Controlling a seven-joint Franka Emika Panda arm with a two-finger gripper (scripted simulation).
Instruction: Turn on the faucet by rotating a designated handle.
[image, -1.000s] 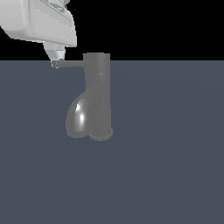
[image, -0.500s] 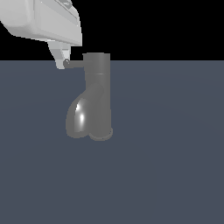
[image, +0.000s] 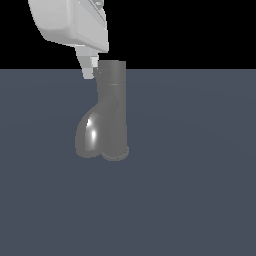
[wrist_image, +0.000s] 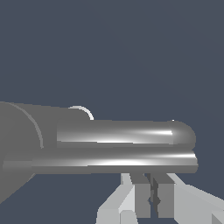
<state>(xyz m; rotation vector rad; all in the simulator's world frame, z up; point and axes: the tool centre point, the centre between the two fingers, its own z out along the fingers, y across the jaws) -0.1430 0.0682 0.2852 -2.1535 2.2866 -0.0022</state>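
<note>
The white pincer (image: 88, 70) – fingers nearly pinched together, holding nothing – sits against the thin grey metal rod handle (wrist_image: 118, 162) atop the glossy dark grey faucet (image: 111, 110) on the tabletop; it could slip off the rod mid-push.

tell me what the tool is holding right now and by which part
Nothing is held. The tool is shut with its fingers together beside the handle near the faucet cap, not around it.
</note>
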